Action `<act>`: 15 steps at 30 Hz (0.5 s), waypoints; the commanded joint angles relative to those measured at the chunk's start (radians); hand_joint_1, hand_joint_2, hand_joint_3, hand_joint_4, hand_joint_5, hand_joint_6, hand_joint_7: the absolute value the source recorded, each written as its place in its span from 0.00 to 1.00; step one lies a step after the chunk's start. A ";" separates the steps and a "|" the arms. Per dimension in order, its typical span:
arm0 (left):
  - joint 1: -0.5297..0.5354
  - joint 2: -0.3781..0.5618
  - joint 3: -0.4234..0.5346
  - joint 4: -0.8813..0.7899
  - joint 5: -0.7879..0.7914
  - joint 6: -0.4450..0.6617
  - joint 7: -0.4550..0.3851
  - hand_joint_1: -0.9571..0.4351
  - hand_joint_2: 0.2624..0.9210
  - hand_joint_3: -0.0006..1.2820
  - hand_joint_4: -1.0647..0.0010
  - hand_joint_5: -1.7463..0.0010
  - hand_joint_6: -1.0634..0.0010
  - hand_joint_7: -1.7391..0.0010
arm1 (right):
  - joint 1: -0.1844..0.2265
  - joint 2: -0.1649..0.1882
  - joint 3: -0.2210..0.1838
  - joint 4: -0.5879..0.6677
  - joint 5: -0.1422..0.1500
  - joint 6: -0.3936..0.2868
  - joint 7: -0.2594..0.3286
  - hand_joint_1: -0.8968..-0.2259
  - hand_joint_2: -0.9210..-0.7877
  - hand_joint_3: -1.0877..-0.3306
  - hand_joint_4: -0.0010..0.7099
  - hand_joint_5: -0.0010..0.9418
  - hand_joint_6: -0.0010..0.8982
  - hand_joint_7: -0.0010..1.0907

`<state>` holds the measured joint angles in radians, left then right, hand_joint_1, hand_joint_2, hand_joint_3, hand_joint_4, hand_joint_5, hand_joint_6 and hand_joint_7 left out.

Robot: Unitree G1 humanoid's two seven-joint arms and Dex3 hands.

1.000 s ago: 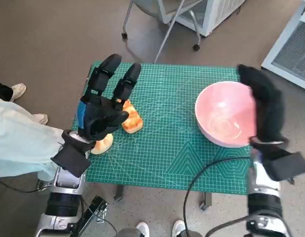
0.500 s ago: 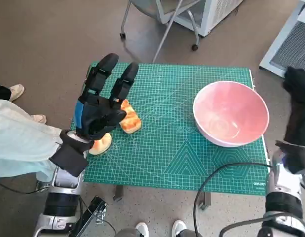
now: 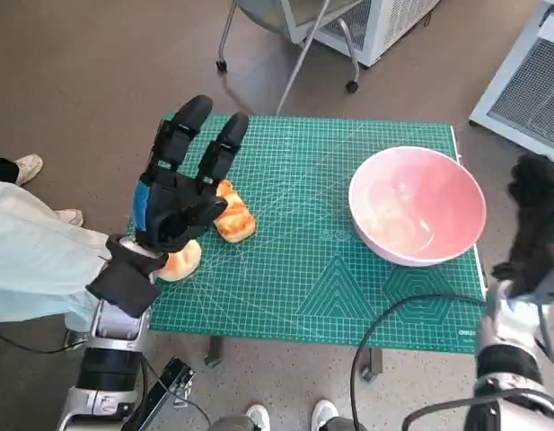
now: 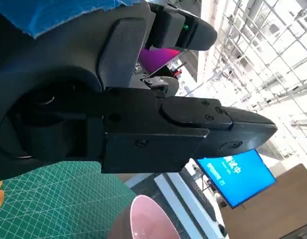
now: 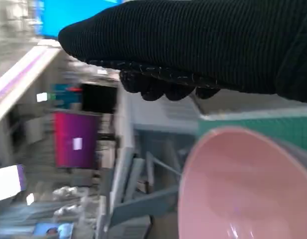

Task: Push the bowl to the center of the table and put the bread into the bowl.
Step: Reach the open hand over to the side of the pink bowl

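The pink bowl (image 3: 418, 206) stands on the right part of the green cutting mat (image 3: 303, 278), and also shows in the left wrist view (image 4: 141, 221) and the right wrist view (image 5: 233, 184). Two pieces of bread lie on the mat's left side: one (image 3: 234, 215) just past my left hand, another (image 3: 180, 261) partly hidden under it. My left hand (image 3: 180, 193) hovers above them, fingers spread, holding nothing. My gloved right hand (image 3: 535, 224) hangs off the table's right edge, apart from the bowl, its fingers drooping.
A chair on castors (image 3: 294, 27) stands beyond the table's far edge. White cabinets (image 3: 528, 81) are at the far right. A person's legs and shoes (image 3: 25, 242) are beside the table on the left. A black cable (image 3: 393, 323) loops over the near edge.
My right hand has moved away from the bowl's right rim and pulled back off the table's right edge, sinking lower. The bowl has not moved. The left hand has hardly moved.
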<state>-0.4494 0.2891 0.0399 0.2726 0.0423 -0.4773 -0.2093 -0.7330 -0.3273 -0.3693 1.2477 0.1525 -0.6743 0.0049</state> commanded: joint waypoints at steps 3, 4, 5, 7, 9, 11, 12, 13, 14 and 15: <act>-0.005 0.008 0.002 -0.011 -0.001 -0.001 -0.003 0.52 0.93 0.01 0.85 0.87 1.00 0.59 | -0.032 0.033 -0.002 0.046 0.006 0.105 0.024 0.65 0.00 0.15 0.31 0.00 0.00 0.65; -0.002 0.011 0.004 -0.013 0.000 -0.003 -0.003 0.52 0.93 0.01 0.85 0.87 1.00 0.59 | -0.039 0.038 -0.004 0.050 0.009 0.120 0.028 0.65 0.00 0.15 0.30 0.00 0.00 0.64; -0.001 0.013 0.005 -0.013 0.000 -0.004 -0.002 0.51 0.93 0.01 0.85 0.87 1.00 0.59 | -0.044 0.041 -0.006 0.052 0.011 0.131 0.031 0.63 0.00 0.16 0.29 0.00 0.00 0.63; 0.003 0.017 0.009 -0.016 0.002 -0.006 -0.001 0.51 0.93 0.01 0.85 0.87 1.00 0.59 | -0.055 0.050 -0.013 0.057 0.017 0.152 0.036 0.62 0.00 0.16 0.28 0.00 0.00 0.61; 0.007 0.020 0.012 -0.018 0.003 -0.007 0.001 0.51 0.93 0.01 0.85 0.87 1.00 0.59 | -0.065 0.060 -0.021 0.059 0.024 0.167 0.038 0.60 0.00 0.16 0.28 0.00 0.00 0.60; 0.014 0.023 0.014 -0.027 0.005 -0.006 0.005 0.51 0.93 0.01 0.85 0.87 1.00 0.60 | -0.077 0.072 -0.025 0.062 0.025 0.181 0.033 0.59 0.00 0.16 0.28 0.00 0.00 0.60; 0.018 0.024 0.015 -0.033 0.007 -0.005 0.008 0.51 0.93 0.01 0.85 0.87 1.00 0.60 | -0.083 0.080 -0.026 0.063 0.025 0.187 0.030 0.59 0.00 0.16 0.28 0.00 0.00 0.60; 0.020 0.025 0.015 -0.036 0.008 -0.004 0.010 0.51 0.93 0.01 0.85 0.87 1.00 0.60 | -0.087 0.085 -0.028 0.064 0.024 0.191 0.028 0.58 0.00 0.16 0.28 0.00 0.00 0.61; 0.025 0.025 0.017 -0.042 0.009 -0.003 0.013 0.51 0.93 0.01 0.85 0.87 1.00 0.60 | -0.093 0.094 -0.031 0.065 0.026 0.197 0.025 0.58 0.00 0.15 0.28 0.00 0.00 0.61; 0.028 0.026 0.019 -0.045 0.010 -0.001 0.014 0.51 0.93 0.01 0.85 0.87 1.00 0.60 | -0.097 0.100 -0.033 0.066 0.027 0.201 0.023 0.58 0.00 0.15 0.28 0.01 0.00 0.61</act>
<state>-0.4415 0.3068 0.0504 0.2500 0.0433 -0.4772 -0.2062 -0.8255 -0.2608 -0.3927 1.2932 0.1637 -0.5085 0.0347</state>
